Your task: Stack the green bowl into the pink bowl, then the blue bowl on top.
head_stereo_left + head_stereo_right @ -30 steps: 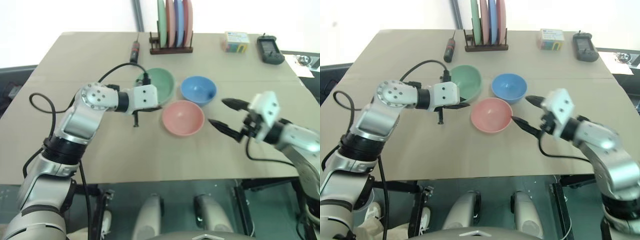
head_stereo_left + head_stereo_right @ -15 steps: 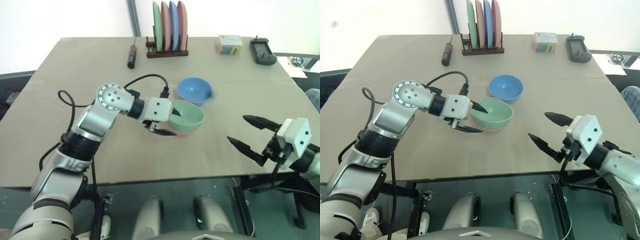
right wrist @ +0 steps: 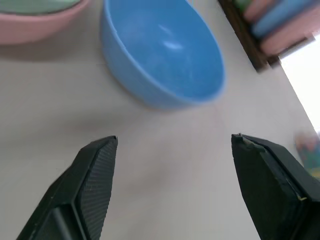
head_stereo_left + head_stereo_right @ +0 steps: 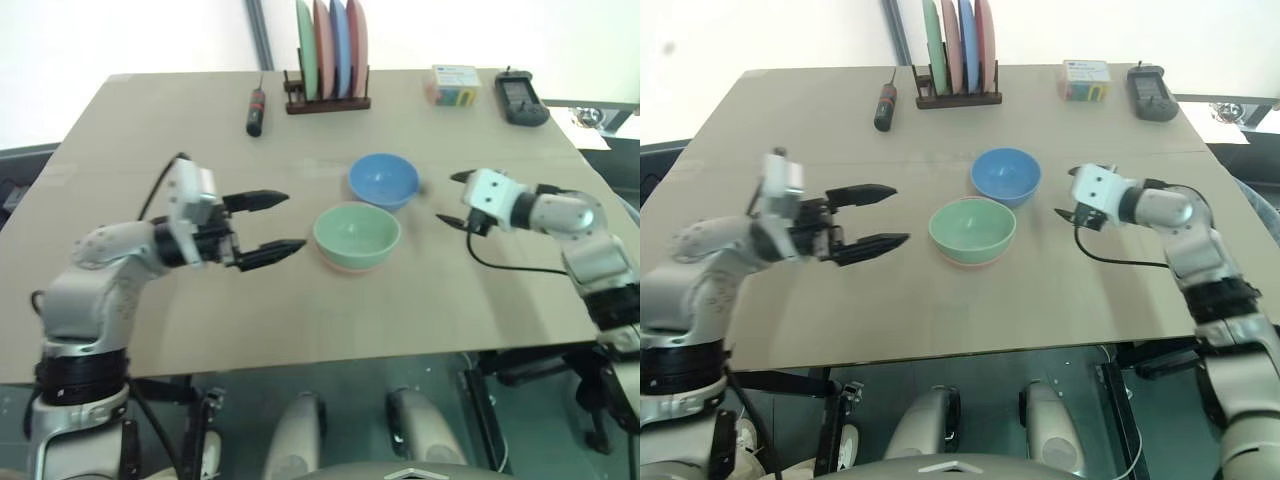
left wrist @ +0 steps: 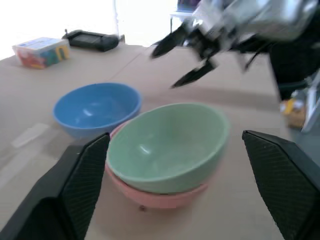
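The small matte mint-green bowl sits nested in the salmon-pink bowl. Your right gripper, jaws wide and empty, faces the round blue bowl just behind them; pinch its near rim, lift clear

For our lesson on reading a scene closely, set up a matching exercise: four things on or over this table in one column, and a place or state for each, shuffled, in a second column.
Things:
1. green bowl
2. blue bowl
3. left gripper
4. screwdriver

Places or states:
A. on the table alone, with nothing in it
B. lying beside the plate rack
C. nested in the pink bowl
D. open and holding nothing, apart from the stacked bowls

Pairs: 1-C, 2-A, 3-D, 4-B
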Controlling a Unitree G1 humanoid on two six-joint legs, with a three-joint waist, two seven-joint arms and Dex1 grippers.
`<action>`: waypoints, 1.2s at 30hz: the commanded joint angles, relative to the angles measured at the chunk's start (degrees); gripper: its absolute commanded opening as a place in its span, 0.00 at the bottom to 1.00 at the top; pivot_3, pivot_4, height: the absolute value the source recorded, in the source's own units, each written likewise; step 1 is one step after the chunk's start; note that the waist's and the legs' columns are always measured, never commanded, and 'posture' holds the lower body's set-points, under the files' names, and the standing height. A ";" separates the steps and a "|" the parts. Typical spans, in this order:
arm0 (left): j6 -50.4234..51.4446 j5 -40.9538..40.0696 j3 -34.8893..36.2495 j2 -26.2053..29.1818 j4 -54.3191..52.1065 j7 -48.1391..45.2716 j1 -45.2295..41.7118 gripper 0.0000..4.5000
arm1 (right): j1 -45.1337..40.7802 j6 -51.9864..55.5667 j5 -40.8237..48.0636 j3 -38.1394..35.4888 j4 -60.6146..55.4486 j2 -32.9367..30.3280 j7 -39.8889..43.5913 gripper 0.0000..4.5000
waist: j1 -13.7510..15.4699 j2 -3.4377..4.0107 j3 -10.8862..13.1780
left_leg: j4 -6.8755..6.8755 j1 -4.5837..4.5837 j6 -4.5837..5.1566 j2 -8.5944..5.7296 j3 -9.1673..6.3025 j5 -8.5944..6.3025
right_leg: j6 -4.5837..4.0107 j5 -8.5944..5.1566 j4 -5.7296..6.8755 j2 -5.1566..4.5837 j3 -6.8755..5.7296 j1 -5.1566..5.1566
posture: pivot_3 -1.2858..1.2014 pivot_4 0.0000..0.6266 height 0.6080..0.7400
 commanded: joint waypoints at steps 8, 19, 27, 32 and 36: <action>4.03 -11.37 13.12 2.80 -10.59 4.02 12.99 0.99 | -13.34 -19.03 -9.28 6.04 24.66 8.12 -0.70 0.84 | 0.95 -0.03 0.04 | -0.03 0.04 -0.01 -0.06 0.01 0.00 | -0.01 0.00 -0.04 -0.12 -0.04 0.03 | 0.52 0.24 1.00; 3.81 -15.52 15.94 3.91 -12.73 4.95 18.25 1.00 | -19.67 -24.20 -15.15 7.37 37.39 10.68 -4.42 0.20 | 0.75 0.01 0.06 | 0.01 0.10 -0.02 -0.05 0.00 0.00 | -0.19 -0.10 0.02 -0.08 -0.03 0.08 | 0.52 0.24 1.00; -0.07 -12.87 13.54 2.40 -11.77 5.36 19.63 1.00 | -19.64 -23.68 -7.70 2.45 29.01 6.63 5.96 0.00 | 0.77 0.11 0.13 | 0.00 0.09 -0.02 -0.05 0.02 0.00 | -0.19 -0.09 0.02 -0.08 -0.02 0.06 | 0.52 0.24 1.00; -1.55 -11.22 10.90 1.54 -10.02 6.06 18.91 1.00 | -12.93 -5.86 6.56 -0.94 -0.66 1.25 21.81 0.00 | 0.99 0.22 0.19 | -0.04 0.10 -0.02 -0.04 -0.02 0.00 | -0.02 0.00 0.03 -0.08 -0.03 0.07 | 0.52 0.24 1.00; -2.57 -10.19 8.90 0.89 -9.40 6.62 18.07 1.00 | -6.73 11.74 14.33 -1.23 -21.70 -0.58 25.57 0.00 | 1.04 0.22 0.17 | -0.06 0.11 -0.01 -0.01 -0.07 0.00 | -0.03 0.00 0.06 -0.06 -0.09 0.07 | 0.52 0.24 1.00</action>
